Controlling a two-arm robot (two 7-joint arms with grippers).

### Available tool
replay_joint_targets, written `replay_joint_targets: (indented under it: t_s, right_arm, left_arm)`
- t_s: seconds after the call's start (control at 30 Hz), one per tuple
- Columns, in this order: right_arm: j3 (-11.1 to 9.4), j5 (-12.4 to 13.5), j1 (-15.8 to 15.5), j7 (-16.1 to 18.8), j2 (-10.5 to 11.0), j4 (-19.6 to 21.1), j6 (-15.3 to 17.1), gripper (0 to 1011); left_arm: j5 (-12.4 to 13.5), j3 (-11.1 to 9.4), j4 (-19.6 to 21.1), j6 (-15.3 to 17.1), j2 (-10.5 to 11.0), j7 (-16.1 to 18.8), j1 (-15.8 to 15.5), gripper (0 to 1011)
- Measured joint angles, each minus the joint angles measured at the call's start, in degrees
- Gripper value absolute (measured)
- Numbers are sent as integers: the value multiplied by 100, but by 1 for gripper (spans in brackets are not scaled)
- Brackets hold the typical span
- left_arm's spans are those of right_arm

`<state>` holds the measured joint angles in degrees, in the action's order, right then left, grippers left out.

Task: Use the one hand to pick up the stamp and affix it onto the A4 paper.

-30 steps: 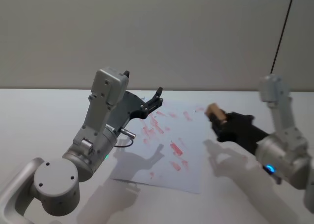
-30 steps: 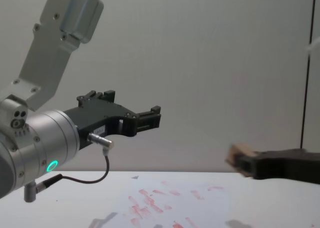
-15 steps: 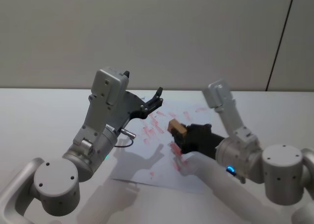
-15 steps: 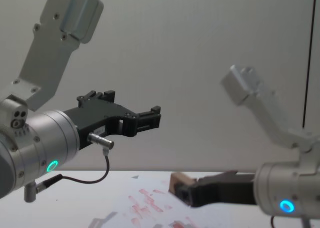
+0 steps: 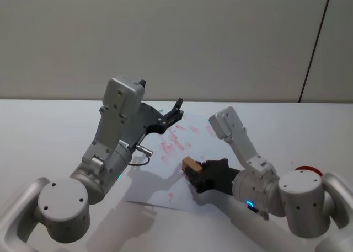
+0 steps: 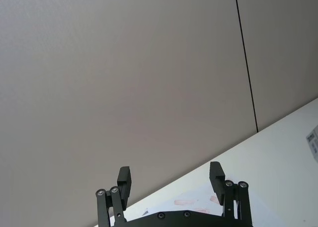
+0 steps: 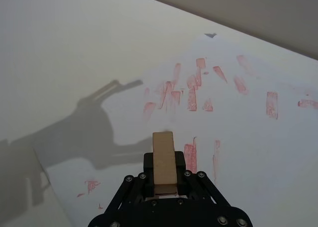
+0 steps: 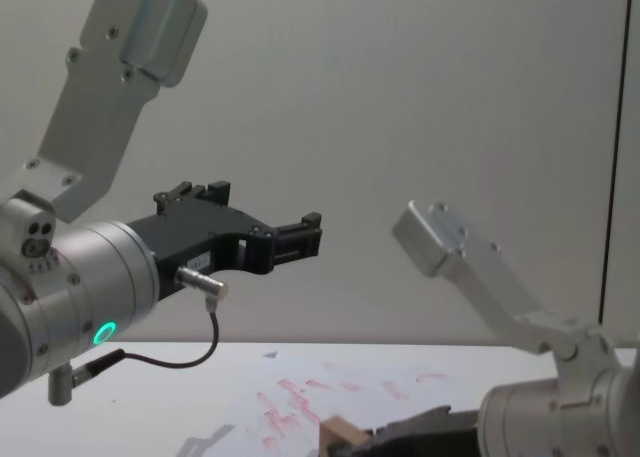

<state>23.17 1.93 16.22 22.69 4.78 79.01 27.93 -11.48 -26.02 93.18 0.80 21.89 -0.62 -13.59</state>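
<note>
surface (image 5: 44,125): white, flat | lying on it: A4 paper (image 5: 201,147), one sheet, flat | sheet: many red-pink rectangular prints, set askew to the surface's edge

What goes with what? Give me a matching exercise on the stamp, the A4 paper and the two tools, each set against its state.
Things:
1. stamp
2. A4 paper
3. left tool
4. right tool

States:
a. open, raised in the air
b. flat on the table, red prints on it
c. shut around a load
d. gripped, tan end poking out

Pairs: 1-d, 2-b, 3-a, 4-c.
</note>
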Motion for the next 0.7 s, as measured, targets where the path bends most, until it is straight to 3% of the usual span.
replay_joint_targets:
  t_s: [0.43,0.7]
  right_arm:
    - [51,-84,-16,20,-9,-82,100,220]
    - [50,-19,18,-81,-39,-170,-109,220]
  left_arm:
    - [0,0,0,0,0,0,0,1003]
    - [0,0,0,0,0,0,0,1003]
